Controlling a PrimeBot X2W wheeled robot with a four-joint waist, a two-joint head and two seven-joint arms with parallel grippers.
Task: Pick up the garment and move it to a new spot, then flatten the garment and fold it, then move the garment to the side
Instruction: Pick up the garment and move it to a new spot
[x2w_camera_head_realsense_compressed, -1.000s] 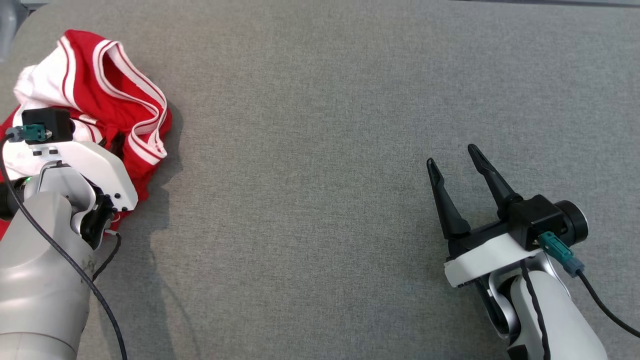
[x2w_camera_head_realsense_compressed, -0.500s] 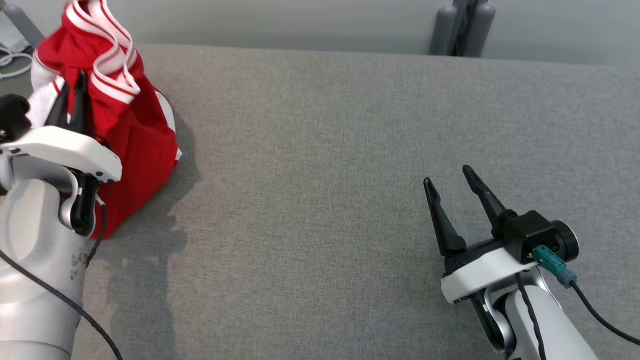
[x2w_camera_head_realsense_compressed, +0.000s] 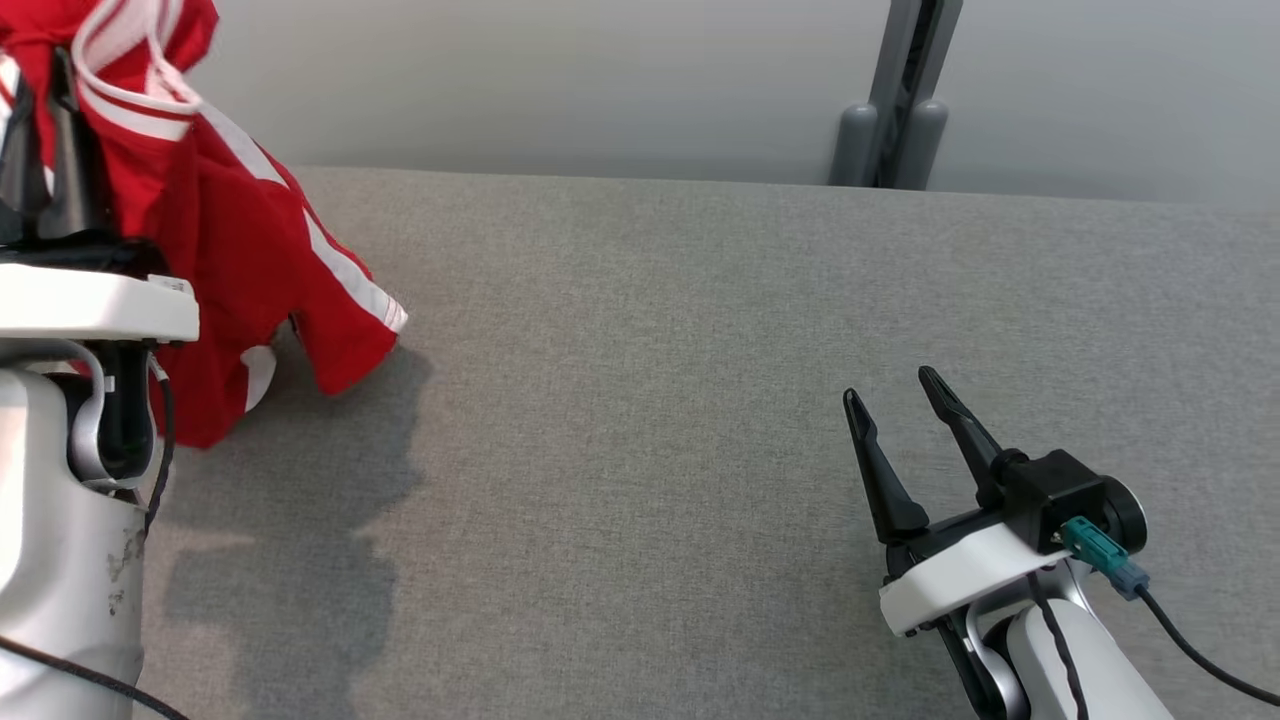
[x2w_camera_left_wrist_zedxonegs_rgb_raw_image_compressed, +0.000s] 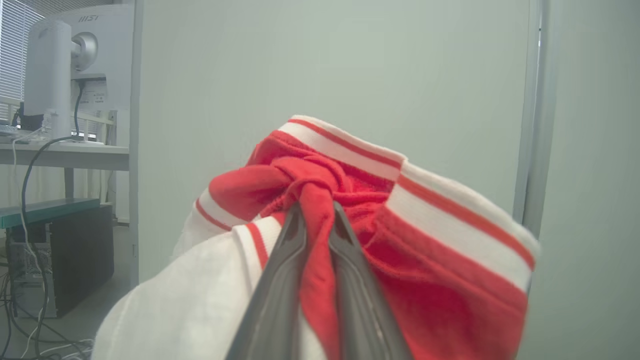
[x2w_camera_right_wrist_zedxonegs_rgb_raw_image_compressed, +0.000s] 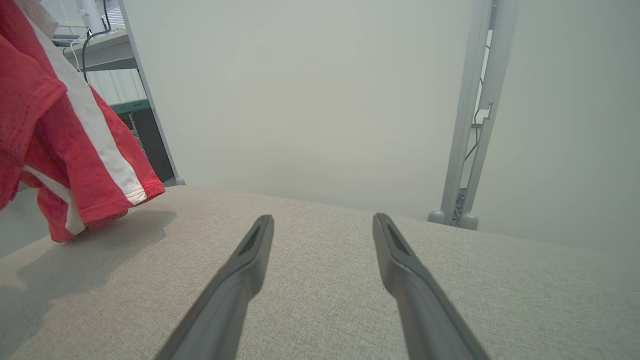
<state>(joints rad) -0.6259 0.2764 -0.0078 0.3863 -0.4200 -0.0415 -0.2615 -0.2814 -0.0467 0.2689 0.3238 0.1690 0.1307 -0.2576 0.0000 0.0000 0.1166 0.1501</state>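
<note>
step: lift garment | left fingers pinch a red fold, cloth hanging below | right fingers spread, empty | advice — clear hem off bench before traversing

Knit cloth garment, matt woven table

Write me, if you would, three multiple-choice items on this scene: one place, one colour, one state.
1. Where is the red-and-white striped fabric garment?
A) at the robot's left, held up
B) at the robot's right
C) flat in the centre
2. What colour are the garment's stripes?
A) blue
B) white
C) yellow
3. How does the dark two-fingered right gripper stand?
A) shut on cloth
B) shut, empty
C) open, empty
Answers: A, the dark-fingered left gripper is shut on it; B, white bands edge red cloth; C, its fingers spread above the grey fabric-covered table.
</note>
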